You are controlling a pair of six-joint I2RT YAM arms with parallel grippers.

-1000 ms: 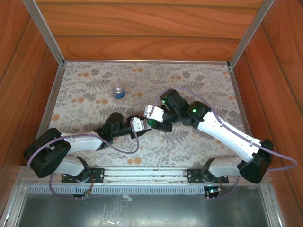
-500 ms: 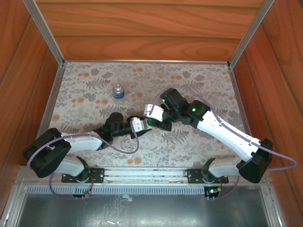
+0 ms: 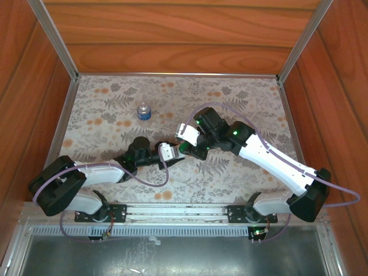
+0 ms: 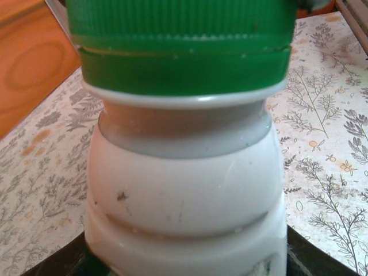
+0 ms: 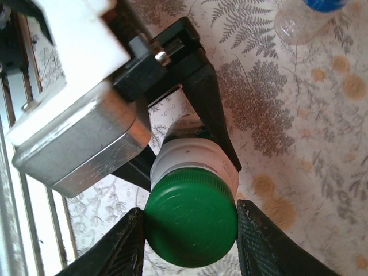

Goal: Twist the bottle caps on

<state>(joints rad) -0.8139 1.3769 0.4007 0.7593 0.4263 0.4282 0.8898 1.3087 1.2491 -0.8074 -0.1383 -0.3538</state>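
- Since a second ago the right claw [image 3: 183, 148] has turned slightly at the wrist, and its white camera block [image 3: 188, 131] has swung toward 12 o'clock. The left claw [image 3: 174, 154] has stayed put.
- The right claw's two fingers [image 5: 131, 244] press against opposite sides of the dark green ribbed plastic screw cap [image 5: 191, 224], clamped on it.
- That cap sits level on the neck of the opaque white plastic bottle [image 4: 184, 195], just above the white neck ring.
- The left claw is clamped on this bottle's body, a black finger on either side.
- The short clear plastic bottle [image 3: 143, 111] with a blue label stands upright on the floral-patterned surface [image 3: 241, 98], at 11 o'clock from the claws, well apart.
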